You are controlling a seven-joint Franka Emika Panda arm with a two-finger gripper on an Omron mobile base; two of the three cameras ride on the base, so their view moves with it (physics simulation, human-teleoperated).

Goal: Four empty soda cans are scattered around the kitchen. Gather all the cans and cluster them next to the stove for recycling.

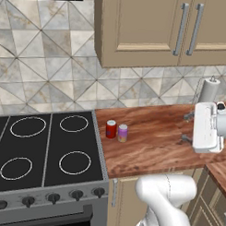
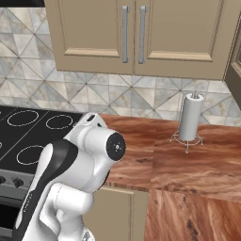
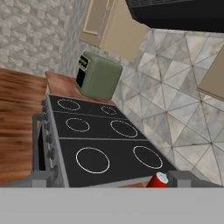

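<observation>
Stove (image 1: 44,149): wide black glass cooktop w/ white ring burners, knobs along the grey front edge; takes up the left of the left base view, also seen lengthwise in hand view (image 3: 105,144). Wood counter (image 1: 150,144) runs right from the stove edge, turns a corner toward the cam at far right. Beige wall cabinets (image 1: 150,28) w/ bar handles above, patterned tile backsplash behind.

White arm (image 2: 80,169) rises in front of the counter; its hand sits over the right part of the counter in left base view, pointing left toward the stove. Gripper (image 1: 187,127): two small dark fingers well apart, nothing between them, above the wood, not touching anything.

Green boxy appliance (image 3: 97,75) stands on the counter past the far end of the stove in hand view. Paper-towel roll (image 2: 190,117) upright on a wire stand near the backsplash, right of the arm.

Soda cans: red can (image 1: 111,129) and pale purple can (image 1: 122,132) upright on the counter just beside the stove's right edge, side by side, about touching. Red can also at bottom of hand view (image 3: 158,180).
</observation>
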